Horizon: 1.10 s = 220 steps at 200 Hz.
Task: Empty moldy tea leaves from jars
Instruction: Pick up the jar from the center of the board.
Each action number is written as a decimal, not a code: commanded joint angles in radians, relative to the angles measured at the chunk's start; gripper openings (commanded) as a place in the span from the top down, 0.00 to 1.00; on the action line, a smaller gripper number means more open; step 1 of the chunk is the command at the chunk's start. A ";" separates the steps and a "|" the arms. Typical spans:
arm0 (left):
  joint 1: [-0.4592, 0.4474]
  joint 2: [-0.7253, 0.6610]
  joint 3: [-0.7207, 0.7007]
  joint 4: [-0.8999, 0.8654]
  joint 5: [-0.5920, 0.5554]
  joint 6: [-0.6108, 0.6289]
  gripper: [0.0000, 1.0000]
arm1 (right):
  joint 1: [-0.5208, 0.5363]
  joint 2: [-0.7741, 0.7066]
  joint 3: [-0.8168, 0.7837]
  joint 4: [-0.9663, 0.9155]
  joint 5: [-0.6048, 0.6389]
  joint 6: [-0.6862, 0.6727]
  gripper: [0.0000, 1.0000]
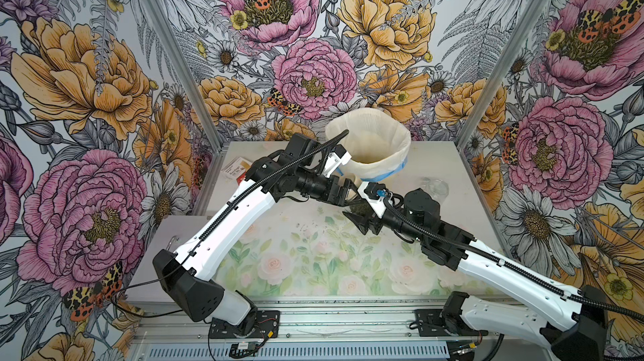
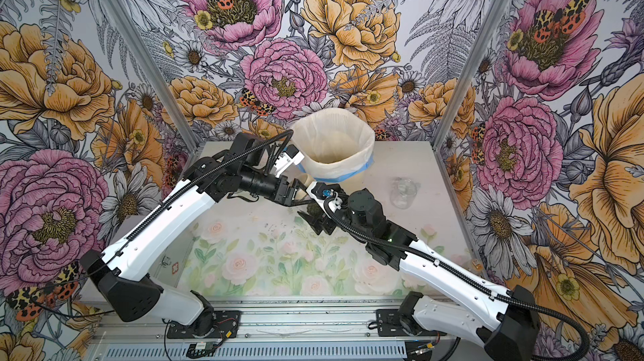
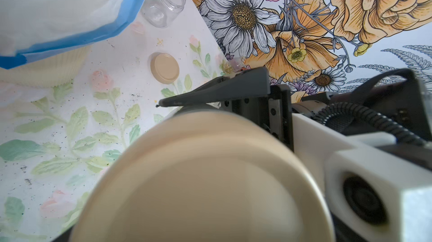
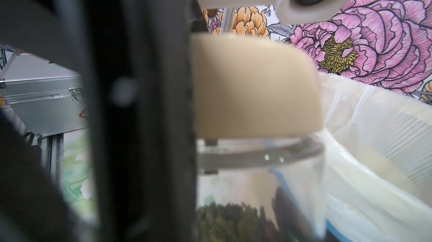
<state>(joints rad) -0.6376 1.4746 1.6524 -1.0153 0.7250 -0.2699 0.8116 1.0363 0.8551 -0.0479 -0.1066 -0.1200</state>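
Note:
A clear glass jar (image 4: pixel 257 170) with dark moldy tea leaves (image 4: pixel 233 222) at its bottom is held just in front of the bin, high over the mat. My right gripper (image 1: pixel 362 212) is shut on the jar's body. The leaves (image 1: pixel 362 207) show between its fingers in a top view. A tan lid (image 4: pixel 254 86) sits on the jar's mouth. My left gripper (image 1: pixel 350 192) comes in from the left and is open at that lid (image 3: pixel 198 182). A second jar (image 1: pixel 434 186), empty and lidless, stands upright at the back right. Its loose lid (image 3: pixel 164 68) lies flat on the mat.
The tall cream ribbed bin (image 1: pixel 369 125) with a blue-edged bag (image 3: pixel 70 35) stands at the back centre, just behind both grippers. A small printed box (image 1: pixel 237 171) lies at the back left. Dark crumbs are scattered on the floral mat (image 1: pixel 306 258). An aluminium case (image 4: pixel 42 103) stands beyond the table.

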 commanded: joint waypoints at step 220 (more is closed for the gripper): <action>0.026 -0.095 -0.135 0.417 0.078 0.042 0.01 | -0.061 -0.099 0.004 0.025 -0.151 0.296 0.43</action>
<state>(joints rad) -0.6304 1.4033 1.5269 -0.6548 0.7429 -0.2287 0.7639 0.9829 0.8528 -0.0860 -0.2409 0.1505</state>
